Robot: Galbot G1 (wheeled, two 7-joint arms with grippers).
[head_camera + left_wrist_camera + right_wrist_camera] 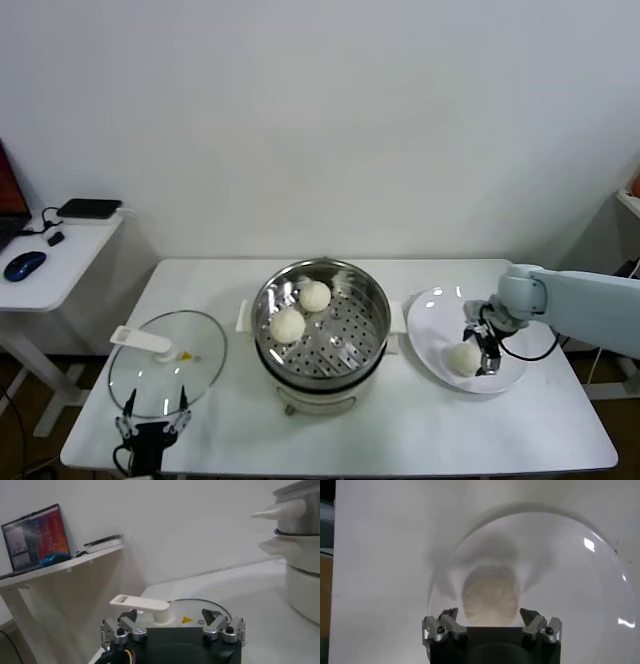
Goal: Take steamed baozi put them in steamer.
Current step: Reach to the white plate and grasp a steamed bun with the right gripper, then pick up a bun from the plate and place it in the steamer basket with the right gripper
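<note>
The steel steamer [320, 322] stands mid-table with two baozi on its perforated tray, one [314, 295] behind the other [287, 325]. A third baozi [464, 357] lies on the white plate [432, 310] to the right; it also shows in the right wrist view [489, 596]. My right gripper [484, 347] is open over the plate, its jaws apart on either side of this baozi and not touching it [490, 616]. My left gripper [152, 428] is open and empty at the table's front left, by the glass lid. No fourth baozi is in view.
The glass lid [168, 362] with its white handle [145, 607] lies left of the steamer. The steamer's wall and side handle [285, 511] show in the left wrist view. A side desk [60, 250] with a mouse stands at the far left.
</note>
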